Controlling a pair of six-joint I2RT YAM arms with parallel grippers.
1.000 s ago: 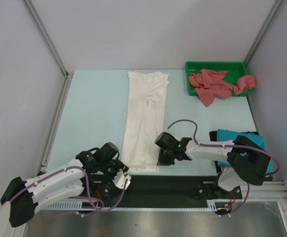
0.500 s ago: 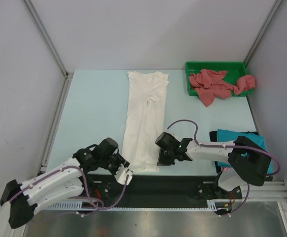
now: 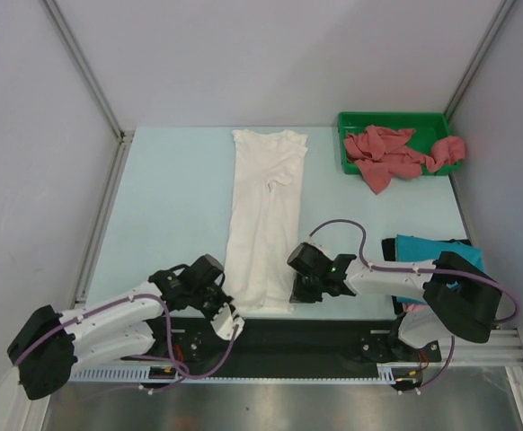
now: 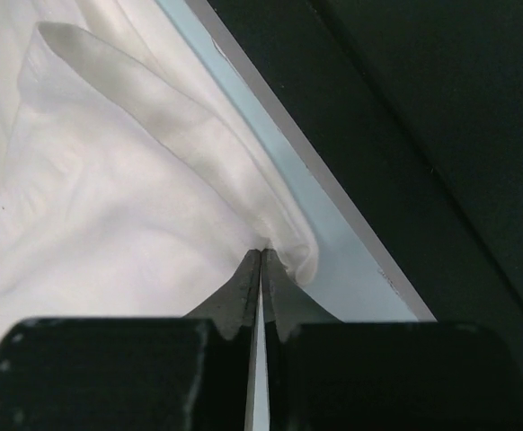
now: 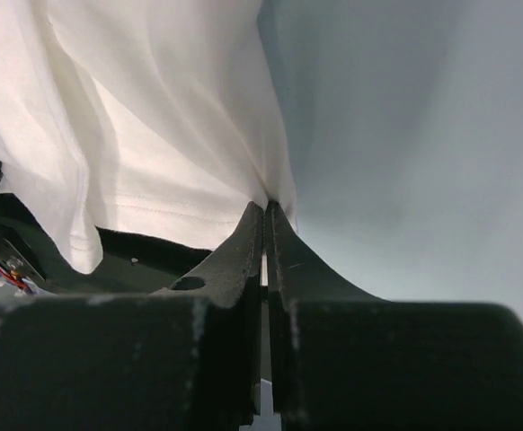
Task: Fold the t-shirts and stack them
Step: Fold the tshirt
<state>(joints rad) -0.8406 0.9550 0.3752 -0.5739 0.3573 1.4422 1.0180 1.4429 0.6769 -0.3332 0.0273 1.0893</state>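
Note:
A white t-shirt (image 3: 266, 211) lies as a long narrow strip down the middle of the table, its hem at the near edge. My left gripper (image 3: 225, 307) is shut on the hem's near left corner; the pinched white fold (image 4: 279, 242) shows at its fingertips. My right gripper (image 3: 296, 292) is shut on the hem's near right corner (image 5: 270, 193). Dusty red t-shirts (image 3: 387, 154) are heaped in and over the green tray (image 3: 351, 121) at the far right. A folded teal t-shirt (image 3: 432, 251) lies at the near right, partly behind my right arm.
The table's near edge and a black rail (image 3: 333, 332) run just in front of both grippers. Grey walls and metal posts close in the table on the left, back and right.
My left gripper moved onto the hem's left corner and shut on it. The right gripper stayed shut on the right corner.

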